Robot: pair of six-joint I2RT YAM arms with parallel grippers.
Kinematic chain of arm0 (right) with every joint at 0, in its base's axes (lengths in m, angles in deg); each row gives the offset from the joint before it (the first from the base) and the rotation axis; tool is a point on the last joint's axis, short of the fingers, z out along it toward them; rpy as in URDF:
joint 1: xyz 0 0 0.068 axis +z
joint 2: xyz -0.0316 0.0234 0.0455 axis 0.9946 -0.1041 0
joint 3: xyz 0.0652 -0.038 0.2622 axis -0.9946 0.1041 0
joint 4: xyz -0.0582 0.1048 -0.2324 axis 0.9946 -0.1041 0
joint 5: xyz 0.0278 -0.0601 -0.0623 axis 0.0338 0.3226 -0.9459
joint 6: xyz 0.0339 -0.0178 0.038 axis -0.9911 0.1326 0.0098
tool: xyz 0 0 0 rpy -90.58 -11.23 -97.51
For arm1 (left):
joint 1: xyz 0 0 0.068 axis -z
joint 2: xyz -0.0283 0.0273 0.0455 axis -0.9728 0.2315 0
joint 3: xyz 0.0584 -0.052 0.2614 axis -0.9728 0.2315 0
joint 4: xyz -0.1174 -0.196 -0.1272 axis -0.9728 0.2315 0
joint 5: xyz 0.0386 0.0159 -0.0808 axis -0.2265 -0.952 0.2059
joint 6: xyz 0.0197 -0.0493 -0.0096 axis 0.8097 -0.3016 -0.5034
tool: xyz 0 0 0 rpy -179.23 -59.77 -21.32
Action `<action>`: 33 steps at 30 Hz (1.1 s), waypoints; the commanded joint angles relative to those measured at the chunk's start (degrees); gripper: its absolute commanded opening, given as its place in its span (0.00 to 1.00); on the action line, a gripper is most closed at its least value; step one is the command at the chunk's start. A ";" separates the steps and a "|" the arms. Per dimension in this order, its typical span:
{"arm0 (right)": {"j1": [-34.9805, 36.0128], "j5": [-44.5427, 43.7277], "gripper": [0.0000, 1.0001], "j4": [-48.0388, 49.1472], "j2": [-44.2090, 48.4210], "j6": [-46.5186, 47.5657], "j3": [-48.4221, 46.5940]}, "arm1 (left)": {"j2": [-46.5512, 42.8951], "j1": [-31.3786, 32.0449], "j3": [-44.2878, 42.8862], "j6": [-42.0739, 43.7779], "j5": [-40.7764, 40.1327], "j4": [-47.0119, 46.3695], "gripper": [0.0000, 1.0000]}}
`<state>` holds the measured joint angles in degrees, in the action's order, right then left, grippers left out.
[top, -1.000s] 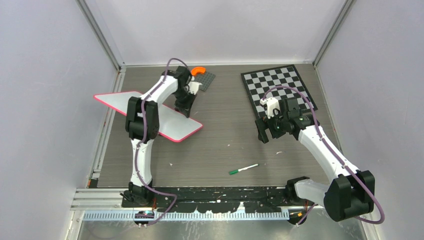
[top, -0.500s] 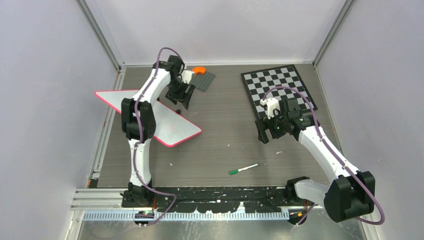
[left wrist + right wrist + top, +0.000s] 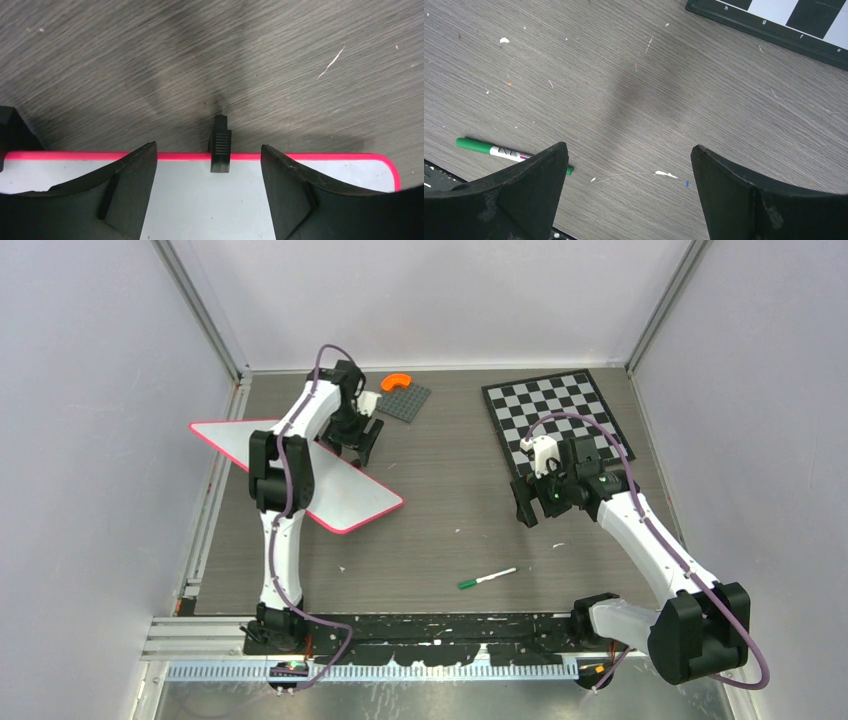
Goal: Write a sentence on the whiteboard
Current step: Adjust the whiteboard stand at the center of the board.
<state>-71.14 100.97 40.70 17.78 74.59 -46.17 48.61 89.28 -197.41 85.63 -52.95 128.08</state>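
The whiteboard [image 3: 345,498] lies tilted at the left of the table, white with a pink rim, and my left arm crosses over it. In the left wrist view its white face [image 3: 200,205] and a black clip [image 3: 220,150] on its far edge show between my fingers. My left gripper [image 3: 357,447] [image 3: 207,146] hangs open above that edge, gripping nothing. The sentence is out of view; no lettering shows on the visible board. A white marker with a green cap [image 3: 487,578] [image 3: 489,148] lies near the front. My right gripper [image 3: 527,502] [image 3: 629,146] hovers open over bare table.
A black-and-white chessboard [image 3: 555,415] [image 3: 774,20] sits at the far right. A grey plate [image 3: 408,402] with an orange piece [image 3: 397,381] lies behind the left gripper. Enclosure walls close in the left, far and right sides.
My left gripper has opened and is now closing again over the whiteboard's far edge. The board shifted slightly. The right arm has not moved.
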 commanded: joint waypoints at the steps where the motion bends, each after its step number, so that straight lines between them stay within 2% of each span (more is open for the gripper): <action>1: -0.02 0.30 0.97 0.31 1.73 0.46 -0.22 | 0.31 -0.25 1.19 -0.41 1.49 0.24 0.75; 10: 0.01 0.30 0.97 0.31 1.85 0.45 -0.23 | 0.19 0.16 6.01 -0.97 5.49 -0.28 0.53; 14: 0.01 0.21 0.97 0.31 1.99 0.42 -0.24 | -0.22 0.49 6.48 -0.35 7.74 0.50 0.38; 19: 0.02 0.04 0.97 0.40 2.02 0.42 -0.22 | -2.29 2.24 8.01 1.25 9.44 0.87 0.15; 23: -0.01 0.06 0.97 0.42 2.03 0.46 -0.22 | -4.03 4.86 9.94 3.49 8.66 0.47 0.03; 25: -0.03 0.12 0.97 0.40 2.02 0.44 -0.22 | -4.74 6.48 10.80 5.33 7.91 0.20 0.00; 33: 0.00 -0.68 0.97 0.68 1.89 -0.46 -0.66 | -7.53 13.96 12.18 14.79 5.46 0.22 0.00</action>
<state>-71.14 100.95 40.70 18.10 74.64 -46.13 45.75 99.58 -185.68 93.63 -49.85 124.96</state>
